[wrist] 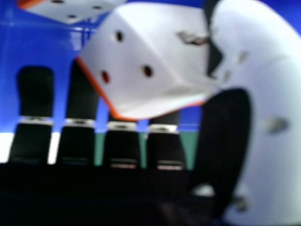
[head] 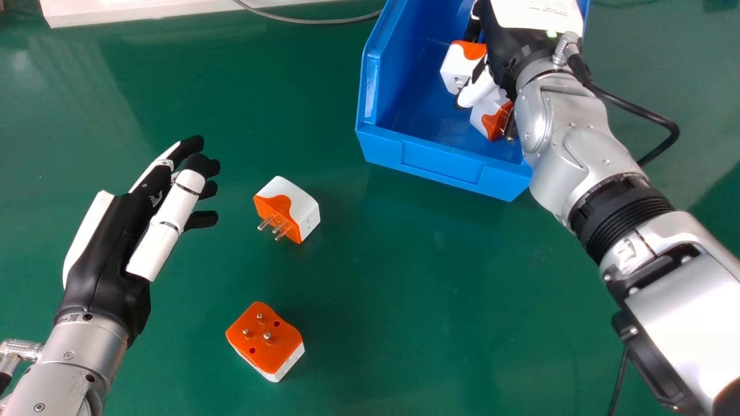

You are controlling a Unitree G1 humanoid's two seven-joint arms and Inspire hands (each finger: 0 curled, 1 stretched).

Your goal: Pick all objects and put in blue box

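Note:
In the head view my right hand is inside the blue box, its thumb between two white-and-orange plug adapters, one farther back and one nearer the front wall. In the right hand view the fingers of my right hand are straight, and an adapter lies over them close to the thumb. Part of another adapter shows there. On the green table, an adapter lies with its pins sideways, and another has its pins up. My left hand is open left of them.
A white object lies along the table's far left edge, with a grey cable running from it towards the box. My right forearm crosses the box's right side, and a black cable loops beside it.

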